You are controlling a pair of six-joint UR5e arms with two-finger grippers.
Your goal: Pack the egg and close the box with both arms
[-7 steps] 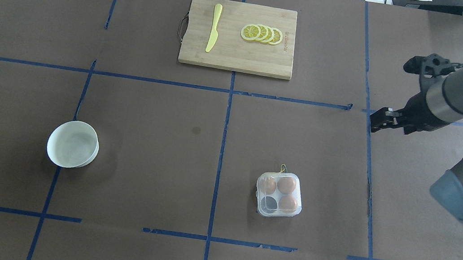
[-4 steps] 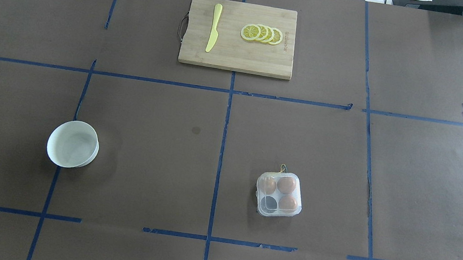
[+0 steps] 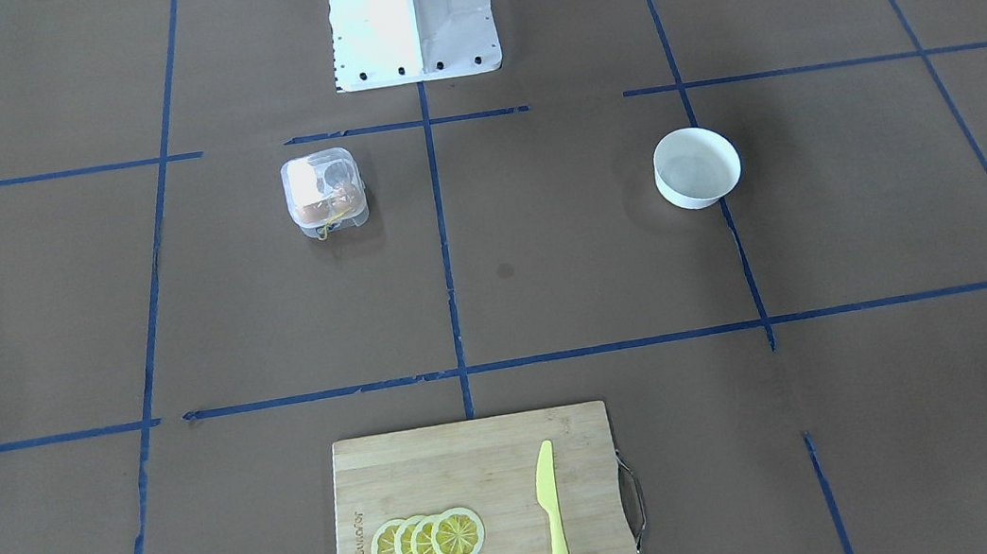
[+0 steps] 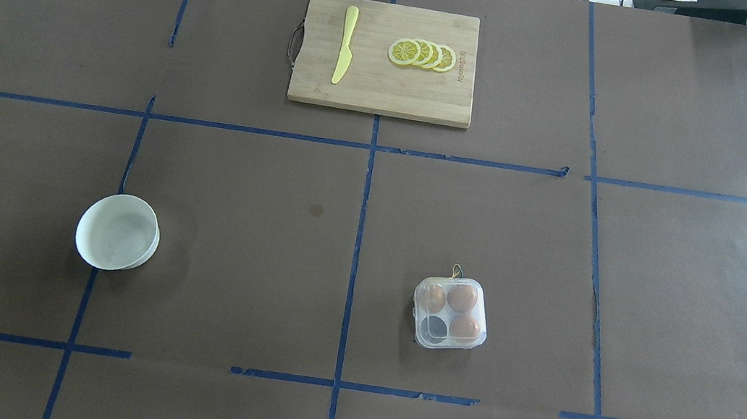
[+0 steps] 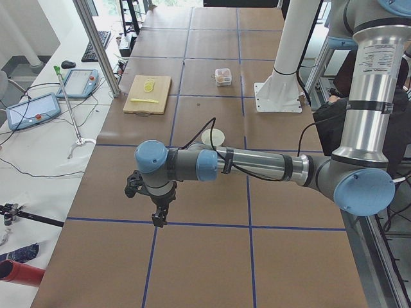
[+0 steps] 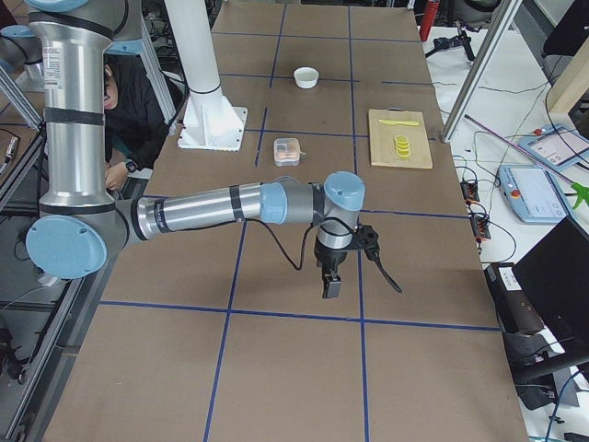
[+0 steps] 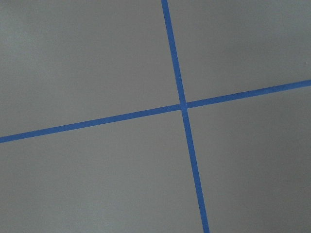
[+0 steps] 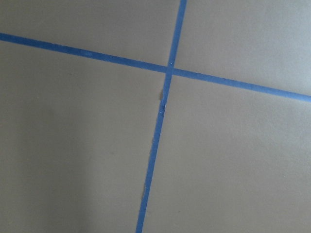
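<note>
The clear plastic box (image 4: 450, 313) sits right of the table's middle line, with its lid down over the cups; it also shows in the front view (image 3: 325, 189). Three orange-brown eggs (image 4: 463, 297) lie inside it, and one cup looks empty. Neither arm shows in the overhead or front view. My left gripper (image 5: 158, 217) hangs over bare table far out to the left of the box. My right gripper (image 6: 331, 285) hangs over bare table far out to the right. I cannot tell whether either is open or shut. Both wrist views show only brown paper and blue tape.
A white bowl (image 4: 118, 232) stands left of centre. A wooden cutting board (image 4: 382, 86) at the far side carries a yellow knife (image 4: 345, 45) and lemon slices (image 4: 423, 54). The white pedestal base (image 3: 409, 12) is at the robot's edge.
My right arm has swung out to the right and left the overhead view. The box, eggs and bowl have not moved.
</note>
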